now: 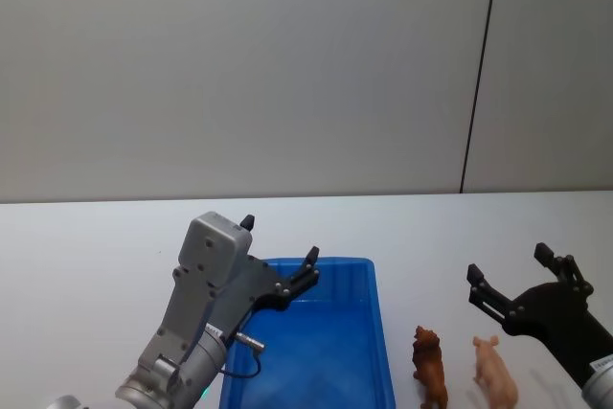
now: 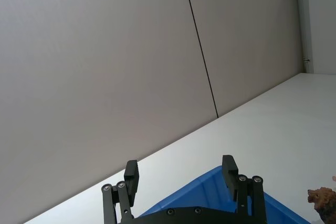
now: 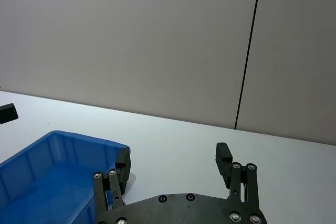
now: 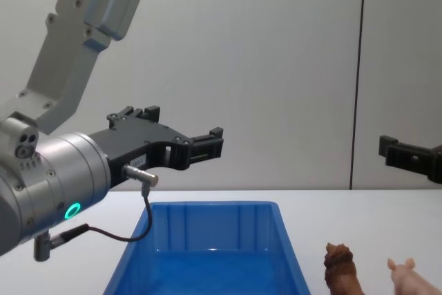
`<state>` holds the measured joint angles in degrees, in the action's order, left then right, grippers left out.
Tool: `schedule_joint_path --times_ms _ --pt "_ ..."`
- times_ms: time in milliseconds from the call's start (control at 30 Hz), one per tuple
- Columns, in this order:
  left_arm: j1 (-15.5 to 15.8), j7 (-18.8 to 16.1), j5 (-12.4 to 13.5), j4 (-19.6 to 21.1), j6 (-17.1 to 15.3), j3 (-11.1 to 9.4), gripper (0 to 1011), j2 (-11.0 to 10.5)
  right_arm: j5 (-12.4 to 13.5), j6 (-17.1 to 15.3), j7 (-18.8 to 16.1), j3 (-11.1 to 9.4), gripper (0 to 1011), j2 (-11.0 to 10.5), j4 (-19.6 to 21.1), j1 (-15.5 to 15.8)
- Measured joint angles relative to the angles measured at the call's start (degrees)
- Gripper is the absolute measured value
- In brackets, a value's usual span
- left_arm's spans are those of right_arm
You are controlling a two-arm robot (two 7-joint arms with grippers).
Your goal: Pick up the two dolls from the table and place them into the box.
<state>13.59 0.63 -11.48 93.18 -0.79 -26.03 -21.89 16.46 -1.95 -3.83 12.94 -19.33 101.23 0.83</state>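
The blue box (image 1: pixel 378 332) sits on the white table (image 1: pixel 86 256) in front of me, with nothing in it. To its right stand the two dolls: a reddish-brown shaggy animal (image 1: pixel 430 367) and, farther right, a pale pink pig (image 1: pixel 494 374). My left gripper (image 1: pixel 279 246) hovers open above the box's far left corner, holding nothing. My right gripper (image 1: pixel 508 273) is open too, raised above and just behind the dolls. The box (image 4: pixel 214 240) and both dolls, brown (image 4: pixel 342 271) and pink (image 4: pixel 411 278), show in the chest view.
A plain grey wall with a dark vertical seam (image 1: pixel 479 74) rises behind the table. White tabletop stretches left of the box and behind it.
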Motion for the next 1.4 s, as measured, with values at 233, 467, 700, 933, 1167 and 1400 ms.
schedule_joint_path --times_ms 233,467,700,933,1167,1400 --pt "0.0 0.0 0.0 0.0 0.0 0.0 1001 0.0 0.0 0.0 0.0 0.0 1001 0.0 0.0 0.0" --pt "0.0 0.0 0.0 0.0 0.0 0.0 1001 0.0 0.0 0.0 0.0 0.0 1001 0.0 0.0 0.0" --pt "0.0 0.0 0.0 0.0 0.0 0.0 1001 0.0 0.0 0.0 0.0 0.0 1001 0.0 0.0 0.0" --pt "0.0 0.0 0.0 0.0 0.0 0.0 1001 0.0 0.3 -0.6 -0.9 -0.3 1001 -0.5 -0.1 0.3" --pt "0.0 0.0 0.0 0.0 0.0 0.0 1001 0.0 1.3 -2.5 -2.4 -0.9 1001 -1.8 0.0 1.2" --pt "0.0 0.0 0.0 0.0 0.0 0.0 1001 0.0 2.4 -4.8 -4.2 -1.6 1001 -3.8 0.2 3.0"
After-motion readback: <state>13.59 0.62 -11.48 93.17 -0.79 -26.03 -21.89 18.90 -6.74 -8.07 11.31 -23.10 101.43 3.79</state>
